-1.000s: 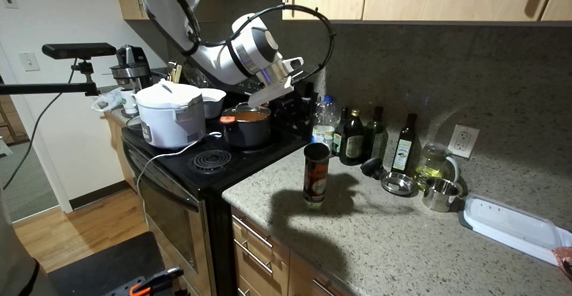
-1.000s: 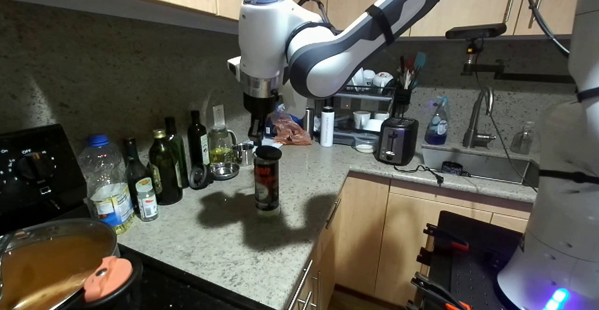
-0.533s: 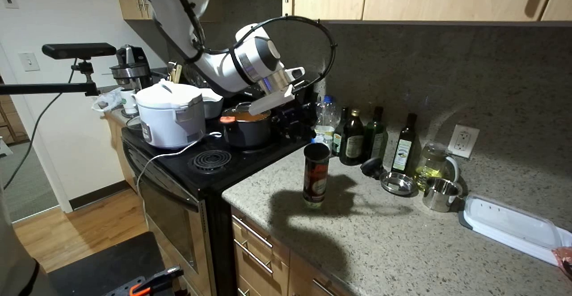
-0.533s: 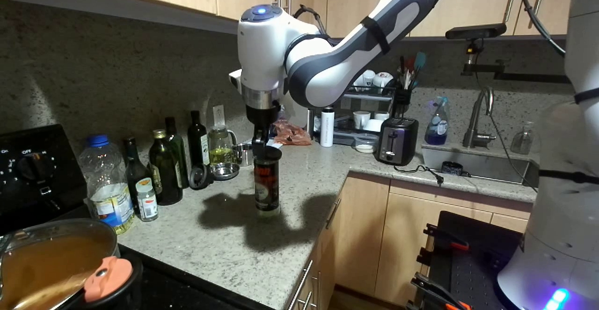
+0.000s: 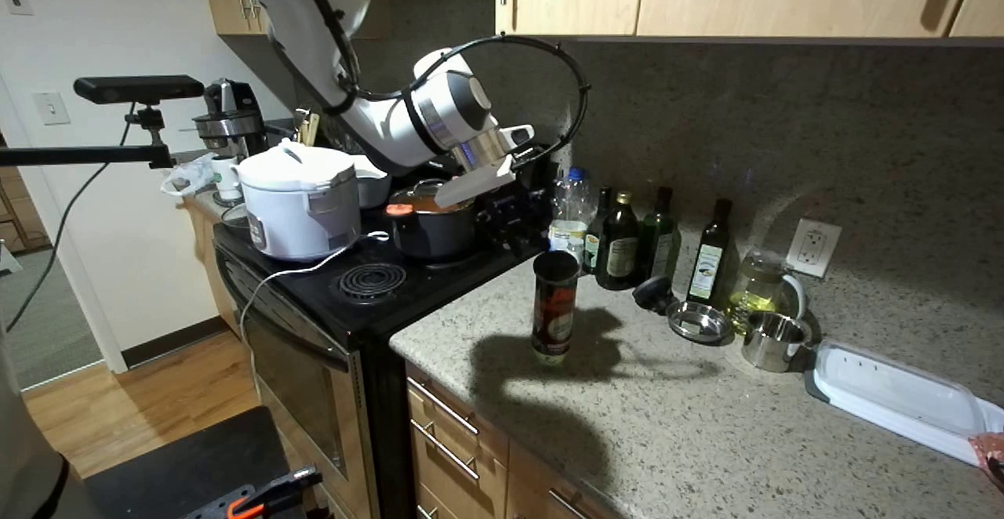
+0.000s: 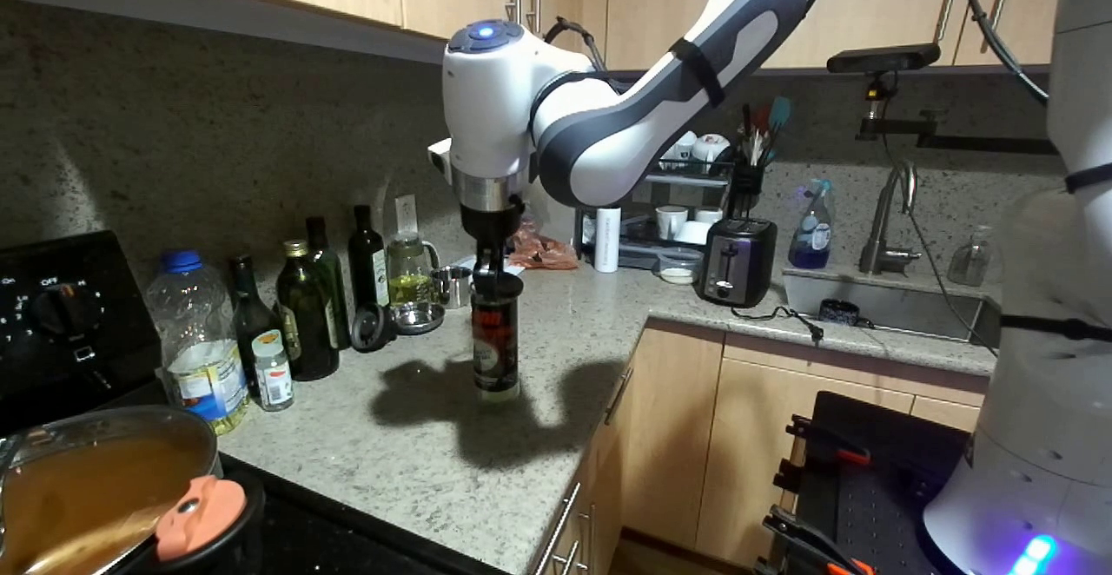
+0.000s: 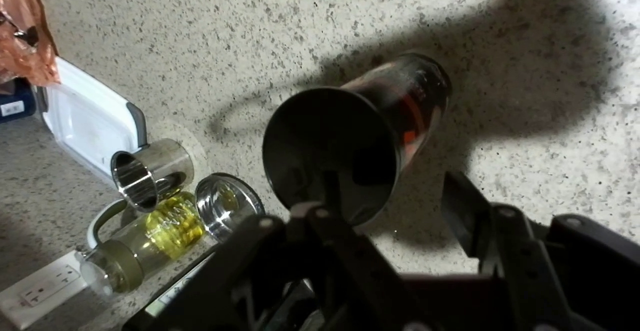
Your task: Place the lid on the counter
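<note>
Lid [image 7: 325, 138] caps the tall dark jar [image 7: 417, 98], which stands upright on the counter [image 7: 215, 26]. Gripper [image 7: 387, 198] is near it, jaws apart, nothing clamped; contact with lid can't be told. Likely step: lining up the grasp. Centre lid between jaws first, go only rim-deep, pinch lightly, lift straight so jar doesn't tip, then set it flat.

Bent arm [image 6: 660, 110], gripper [image 6: 490, 273] downward, jaws apart.
</note>
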